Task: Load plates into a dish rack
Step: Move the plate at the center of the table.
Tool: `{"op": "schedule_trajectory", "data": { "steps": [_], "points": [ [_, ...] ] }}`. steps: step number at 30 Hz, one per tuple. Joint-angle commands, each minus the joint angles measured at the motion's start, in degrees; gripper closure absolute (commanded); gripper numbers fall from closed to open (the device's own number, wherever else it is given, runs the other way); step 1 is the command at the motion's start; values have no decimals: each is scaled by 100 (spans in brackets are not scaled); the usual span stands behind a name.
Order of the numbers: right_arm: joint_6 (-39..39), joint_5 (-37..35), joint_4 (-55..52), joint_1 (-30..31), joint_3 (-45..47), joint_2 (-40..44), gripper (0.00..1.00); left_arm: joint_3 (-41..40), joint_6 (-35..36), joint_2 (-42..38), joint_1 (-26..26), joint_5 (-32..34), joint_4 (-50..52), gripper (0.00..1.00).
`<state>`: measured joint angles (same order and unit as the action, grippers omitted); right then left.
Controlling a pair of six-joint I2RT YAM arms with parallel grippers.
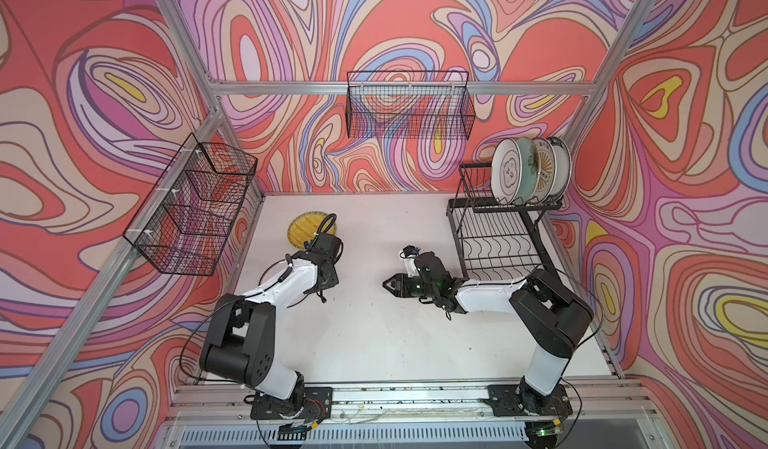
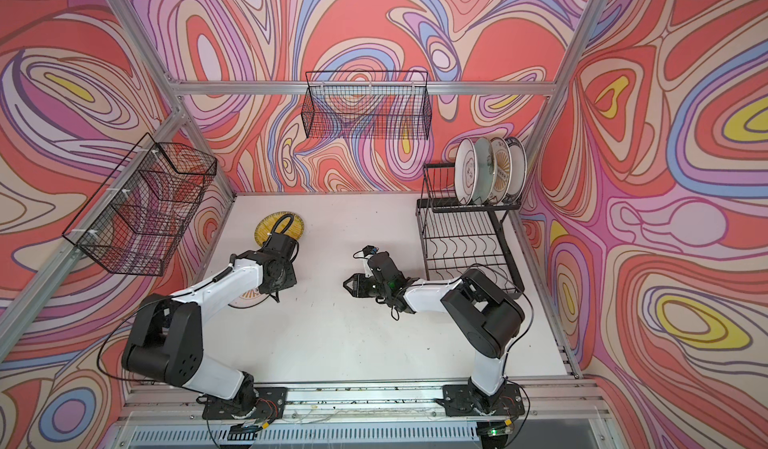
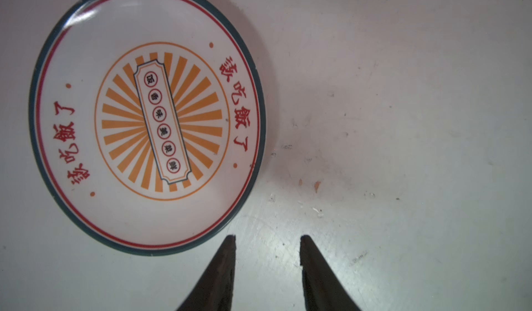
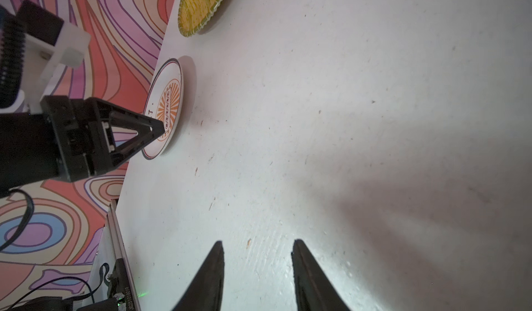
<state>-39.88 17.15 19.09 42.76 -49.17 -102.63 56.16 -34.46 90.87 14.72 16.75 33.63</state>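
An orange-sunburst plate point(image 3: 144, 116) with red Chinese characters lies flat on the white table, mostly hidden under my left arm in both top views point(image 2: 248, 296). My left gripper point(image 3: 267, 237) hangs just beside its rim, open and empty, pointing down at bare table. A yellow striped plate point(image 1: 302, 231) lies farther back, partly behind the left wrist. My right gripper point(image 1: 388, 285) hovers mid-table, open with nothing between its fingers point(image 4: 220, 246). The black dish rack point(image 1: 494, 243) stands at the back right. Several plates point(image 1: 509, 172) stand upright in its upper tier; the lower tier holds nothing.
A black mesh basket point(image 1: 409, 106) hangs on the back wall and another point(image 1: 195, 205) on the left wall. Aluminium frame posts run along the table's edges. The left gripper point(image 4: 162, 128) shows in the right wrist view, over the sunburst plate point(image 4: 167, 108).
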Motion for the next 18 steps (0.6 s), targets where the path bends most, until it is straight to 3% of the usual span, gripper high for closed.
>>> {"op": "schedule_trajectory", "data": {
  "steps": [1,8,18],
  "points": [
    [99,-191,-121,29,134,363,60,350,302,427,-46,301,222,60],
    [186,-335,-273,29,289,585,60,732,423,1075,-192,351,230,63],
    [251,-405,-393,23,267,639,60,888,453,1187,-460,164,267,68]
  ]
}}
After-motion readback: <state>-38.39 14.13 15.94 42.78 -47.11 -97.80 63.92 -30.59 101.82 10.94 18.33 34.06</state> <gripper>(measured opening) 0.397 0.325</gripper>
